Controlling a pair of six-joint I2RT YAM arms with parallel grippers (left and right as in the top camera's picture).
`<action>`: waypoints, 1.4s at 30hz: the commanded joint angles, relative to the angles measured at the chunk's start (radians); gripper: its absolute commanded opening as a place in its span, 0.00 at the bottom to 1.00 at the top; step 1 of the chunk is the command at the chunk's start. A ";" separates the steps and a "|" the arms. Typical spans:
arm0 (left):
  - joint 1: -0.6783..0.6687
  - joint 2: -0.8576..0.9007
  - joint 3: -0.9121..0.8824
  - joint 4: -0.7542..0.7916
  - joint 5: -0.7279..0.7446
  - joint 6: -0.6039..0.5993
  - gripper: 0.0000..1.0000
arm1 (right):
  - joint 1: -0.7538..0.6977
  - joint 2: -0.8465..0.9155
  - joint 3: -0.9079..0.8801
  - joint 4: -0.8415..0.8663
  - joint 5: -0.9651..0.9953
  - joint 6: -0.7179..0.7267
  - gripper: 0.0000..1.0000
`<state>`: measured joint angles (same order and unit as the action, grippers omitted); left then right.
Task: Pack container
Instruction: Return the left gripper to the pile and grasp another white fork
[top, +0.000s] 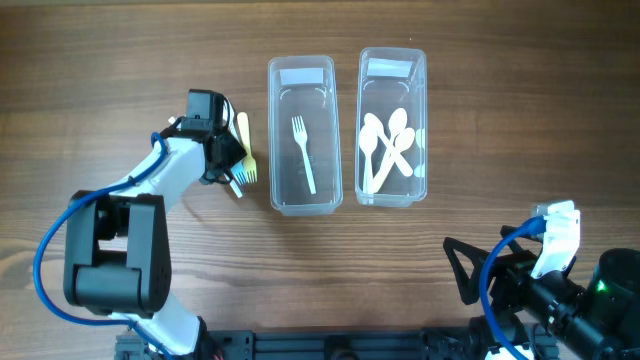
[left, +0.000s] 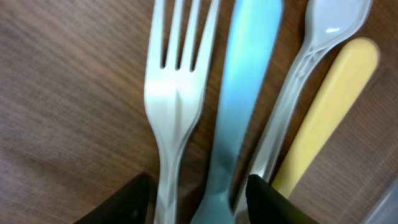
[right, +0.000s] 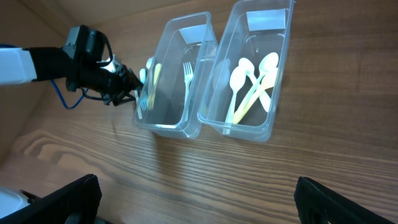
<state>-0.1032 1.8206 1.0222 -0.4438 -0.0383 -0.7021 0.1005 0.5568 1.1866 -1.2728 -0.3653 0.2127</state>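
Observation:
Two clear containers stand side by side. The left container (top: 273, 150) holds one white fork (top: 304, 155). The right container (top: 424, 130) holds several white spoons (top: 388, 145). Loose cutlery lies on the table left of the left container: a white fork (left: 177, 93), a blue handle (left: 239, 93), a clear spoon (left: 311, 62) and a yellow handle (left: 326, 112), the last also in the overhead view (top: 243, 135). My left gripper (left: 199, 202) is open low over this pile (top: 232, 168), its fingers either side of the white fork and blue handle. My right gripper (right: 199, 199) is open and empty.
My right arm (top: 545, 265) rests at the front right of the wooden table, away from the containers. Both containers also show in the right wrist view, left one (right: 174, 127) and right one (right: 277, 93).

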 joint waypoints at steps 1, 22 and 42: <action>0.015 0.024 0.020 -0.001 0.004 -0.013 0.45 | 0.003 -0.004 0.002 0.000 0.010 0.013 1.00; 0.057 0.026 0.020 -0.001 0.003 -0.010 0.31 | 0.003 -0.004 0.002 0.000 0.010 0.013 1.00; 0.055 0.104 0.022 -0.097 -0.050 -0.004 0.15 | 0.003 -0.004 0.002 0.000 0.010 0.013 1.00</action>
<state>-0.0521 1.8614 1.0668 -0.5041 -0.0509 -0.7059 0.1005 0.5568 1.1866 -1.2728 -0.3653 0.2127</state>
